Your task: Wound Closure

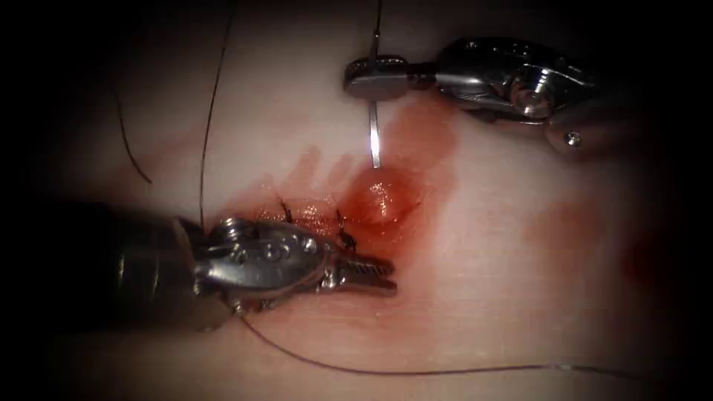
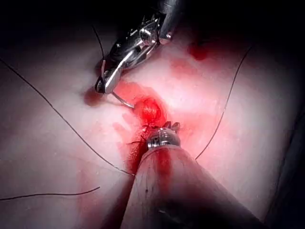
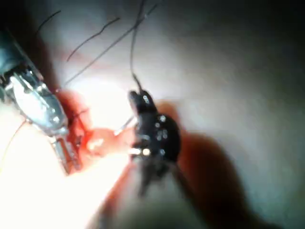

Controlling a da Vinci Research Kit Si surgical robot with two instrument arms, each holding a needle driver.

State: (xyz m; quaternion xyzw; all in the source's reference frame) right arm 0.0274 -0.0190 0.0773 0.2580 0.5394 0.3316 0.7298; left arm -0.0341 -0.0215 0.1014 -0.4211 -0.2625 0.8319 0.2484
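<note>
No writing or maker's mark could be read on either tool. The right pincer [image 1: 375,78] was pressed together on the needle [image 1: 375,137], pinching it near its thread end. From that grip the needle ran down toward the cut [image 1: 327,215], and its tip met the small raised mound of tissue [image 1: 382,200] at the cut's right end; whether the tip had gone in could not be told. The left pincer [image 1: 364,273] lay just below the cut, its two jaws a little spread and holding nothing, near the needle tip but apart from it. Two dark stitches [image 1: 286,212] crossed the cut beside this tool. One needle and two tools were counted. The thread [image 1: 416,369] rose from the right pincer, and another run curved under the left tool and off to the right. Red fluid [image 1: 423,137] stained the tissue around the cut.
</note>
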